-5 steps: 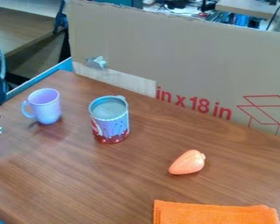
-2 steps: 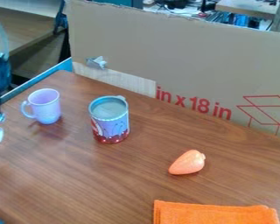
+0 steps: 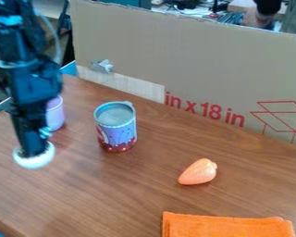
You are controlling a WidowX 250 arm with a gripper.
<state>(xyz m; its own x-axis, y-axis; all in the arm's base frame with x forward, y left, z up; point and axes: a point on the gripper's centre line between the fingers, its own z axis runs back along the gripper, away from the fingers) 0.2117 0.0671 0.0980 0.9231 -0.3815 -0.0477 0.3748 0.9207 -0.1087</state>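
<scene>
- Progress, as judged: pick done; the gripper (image 3: 34, 149) is clamped on a white round thing (image 3: 33, 161), pinched at its lower end.
- The white round thing hangs beneath the gripper, apparently raised off the surface (image 3: 113, 190); exact clearance can't be told.
- Left: set-down and release, neither done.
- Purple cup, count 1 (image 3: 55, 114): behind the gripper, partly hidden by it, upright.
- Printed mug, count 1 (image 3: 118, 128): right of the gripper in view, upright, nothing touching it.
- Orange carrot-like piece, count 1 (image 3: 199, 171): farther right of the gripper, lying on its side.
- Orange cloth, count 1 (image 3: 228, 225): lower right from the gripper, flat.
- Also one gripper, one white round thing.
</scene>
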